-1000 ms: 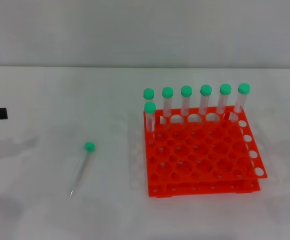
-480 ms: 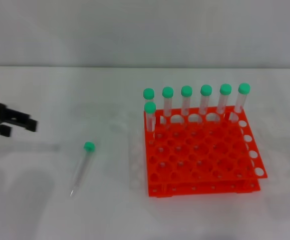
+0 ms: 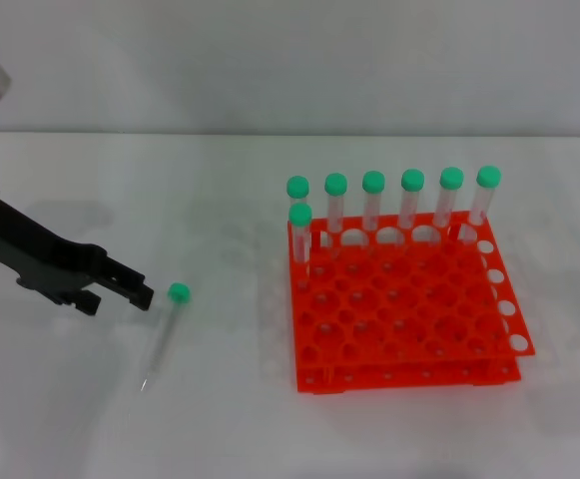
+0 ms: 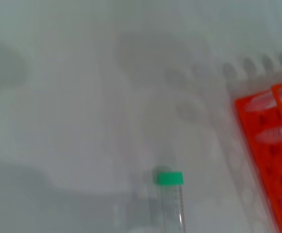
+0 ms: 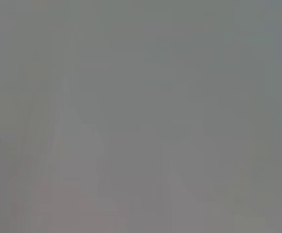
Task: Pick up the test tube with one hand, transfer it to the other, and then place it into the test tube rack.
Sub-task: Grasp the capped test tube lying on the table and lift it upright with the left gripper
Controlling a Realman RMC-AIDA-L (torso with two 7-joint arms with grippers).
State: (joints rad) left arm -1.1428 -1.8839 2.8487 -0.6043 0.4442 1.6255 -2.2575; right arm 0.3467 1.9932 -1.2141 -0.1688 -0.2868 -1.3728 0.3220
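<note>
A clear test tube (image 3: pixel 164 337) with a green cap (image 3: pixel 178 292) lies flat on the white table, left of the orange test tube rack (image 3: pixel 401 304). It also shows in the left wrist view (image 4: pixel 172 204). My left gripper (image 3: pixel 118 293) is open and empty, its fingertips just left of the cap, apart from it. The rack holds several upright green-capped tubes along its back row, plus one in the second row at the left. The rack's edge also shows in the left wrist view (image 4: pixel 272 145). My right gripper is out of view.
The white table (image 3: pixel 120 180) runs back to a pale wall. The right wrist view shows only a grey blur.
My left gripper has come in from the left edge toward the lying tube, and now sits just left of its cap. The tube and rack have not moved.
</note>
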